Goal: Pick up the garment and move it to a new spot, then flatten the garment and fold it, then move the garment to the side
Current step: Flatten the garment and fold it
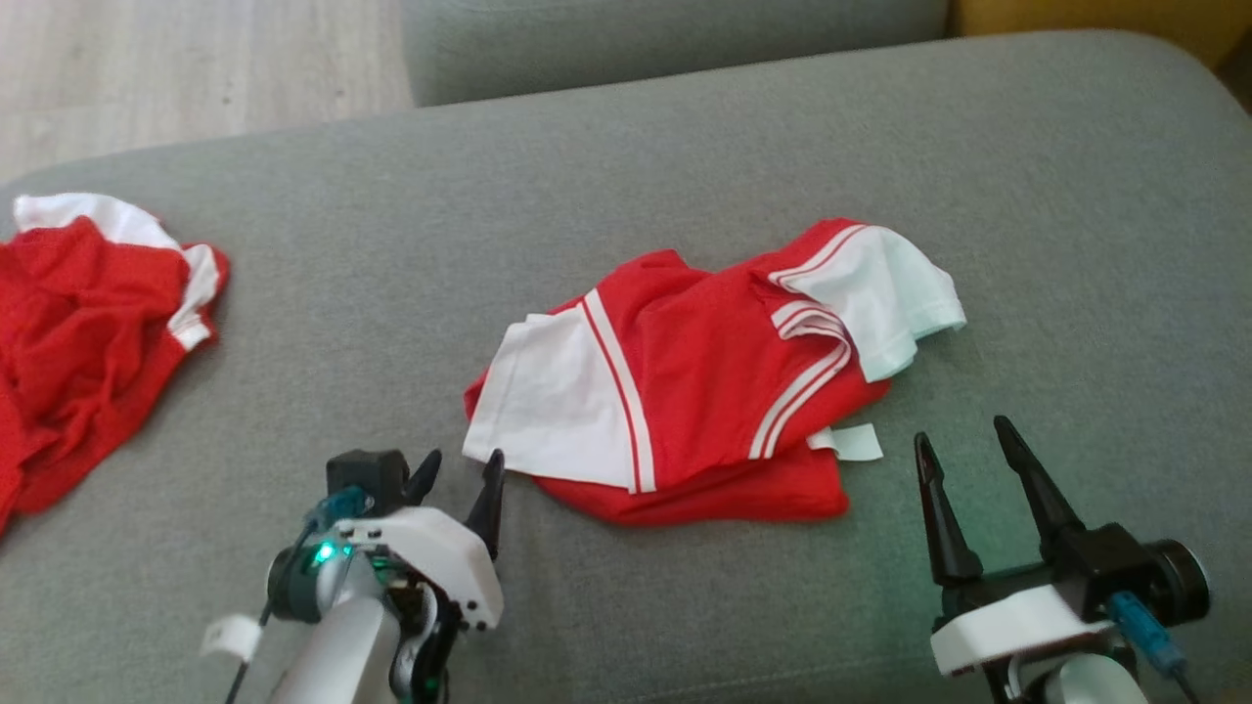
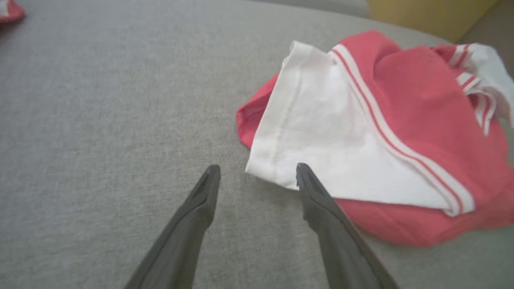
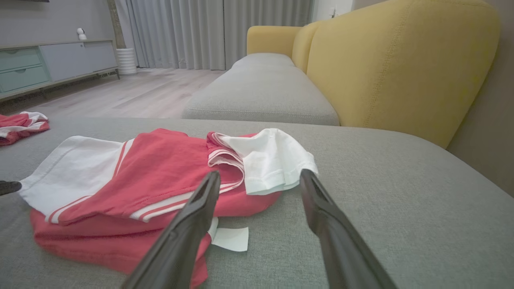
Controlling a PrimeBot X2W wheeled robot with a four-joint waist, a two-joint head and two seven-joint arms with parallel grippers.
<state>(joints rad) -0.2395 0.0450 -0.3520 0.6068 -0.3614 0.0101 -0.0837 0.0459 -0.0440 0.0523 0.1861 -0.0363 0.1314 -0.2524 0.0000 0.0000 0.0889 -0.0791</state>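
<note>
No readable text anywhere — the garment's [image 1: 704, 391] tag [image 1: 849, 441] looks blank.

Note the garment [image 1: 724, 391]: a red body, white sleeves, and thin red-and-white stripes along each sleeve seam. Its label [image 1: 853, 441] is white. You see a second garment [image 1: 88, 332] in the same red and white. The sofa seat [image 1: 685, 147] is plain grey and the backrest [image 3: 393, 68] mustard yellow. The left hand [image 1: 463, 462] and right hand [image 1: 963, 435] have black fingers [image 1: 941, 518] on white housings.

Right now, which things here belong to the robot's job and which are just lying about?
In the job: the central red-and-white garment; left jaws and right jaws, open beside it.
Lying about: the second red garment, far left; the yellow sofa back.
</note>
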